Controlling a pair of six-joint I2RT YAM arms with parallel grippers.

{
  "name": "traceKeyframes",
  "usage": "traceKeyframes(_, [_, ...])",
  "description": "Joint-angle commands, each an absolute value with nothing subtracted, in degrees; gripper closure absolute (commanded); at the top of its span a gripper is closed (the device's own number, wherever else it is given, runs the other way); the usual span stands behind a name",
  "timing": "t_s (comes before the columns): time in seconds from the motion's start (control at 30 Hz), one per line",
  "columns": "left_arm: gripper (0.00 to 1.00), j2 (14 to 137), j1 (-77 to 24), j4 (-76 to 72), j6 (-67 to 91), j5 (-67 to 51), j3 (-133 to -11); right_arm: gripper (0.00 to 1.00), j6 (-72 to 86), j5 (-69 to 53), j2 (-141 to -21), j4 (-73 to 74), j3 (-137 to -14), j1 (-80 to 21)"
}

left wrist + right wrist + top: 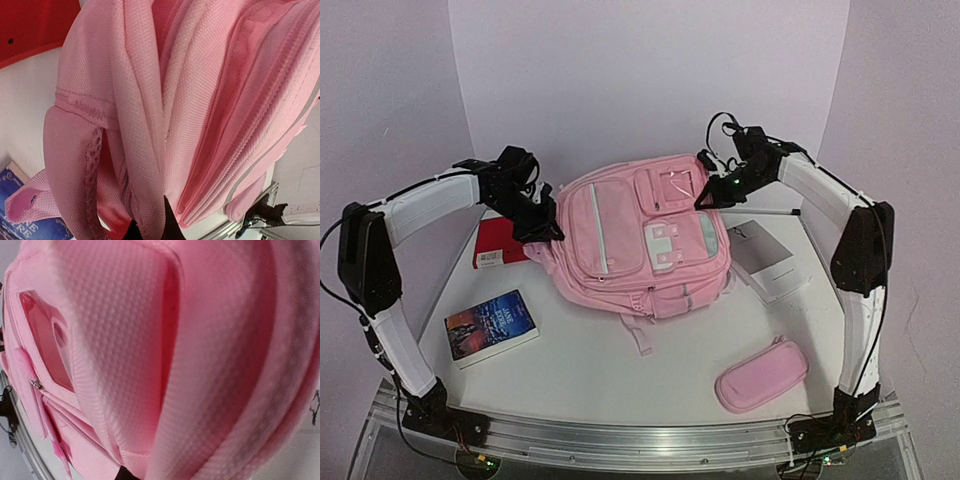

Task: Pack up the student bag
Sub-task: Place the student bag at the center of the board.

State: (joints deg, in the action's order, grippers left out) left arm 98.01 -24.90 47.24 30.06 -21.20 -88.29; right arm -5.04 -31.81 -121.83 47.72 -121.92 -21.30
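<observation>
The student bag [640, 240], a large pink backpack with grey stripes and a white clasp, is held up by both my grippers over the middle of the table. My left gripper [542, 225] is at its left edge. In the left wrist view a fold of the bag's fabric [200, 100] runs between my dark fingertips, and the gripper [150, 231] is shut on it. My right gripper [712, 195] is at the bag's upper right corner. The right wrist view is filled with the bag's fabric [150, 340], and the gripper [134, 475] looks shut on it, with only a dark fingertip showing.
A red book [498, 243] lies left of the bag, partly under my left gripper. A blue book [492, 325] lies at the front left. A white notebook [767, 260] lies right of the bag. A small pink pencil case [761, 375] lies at the front right.
</observation>
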Motion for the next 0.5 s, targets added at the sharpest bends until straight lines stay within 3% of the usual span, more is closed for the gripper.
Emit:
traceKeyframes(0.0, [1.0,106.5,-25.0,45.2,29.2,-22.6,-94.2,1.0,-3.9,-28.5,-130.8,40.2,-130.1,-21.3])
traceKeyframes(0.07, [1.0,108.6,-23.5,44.8,29.9,-21.1,-95.6,0.95,-2.9,-28.8,-133.0,39.9,-130.5,-21.3])
traceKeyframes(0.13, [0.92,109.3,-21.6,44.0,30.7,-19.4,-96.0,0.72,-2.6,-27.1,-134.6,39.8,-130.2,-21.3])
traceKeyframes(0.23, [0.57,109.0,-19.7,45.2,30.7,-17.8,-96.4,0.26,-4.2,-23.4,-133.2,39.9,-129.1,-21.2])
traceKeyframes(0.27, [0.48,108.3,-19.6,46.4,30.4,-16.7,-96.6,0.19,-5.1,-22.6,-132.0,40.0,-128.5,-20.9])
traceKeyframes(0.33, [0.36,105.9,-19.7,48.0,30.2,-15.0,-95.5,0.09,-7.0,-22.4,-128.8,40.0,-126.0,-20.5])
traceKeyframes(0.47, [0.28,95.8,-20.8,45.9,31.8,-15.3,-87.6,0.04,-13.9,-29.5,-117.9,39.8,-113.6,-20.5])
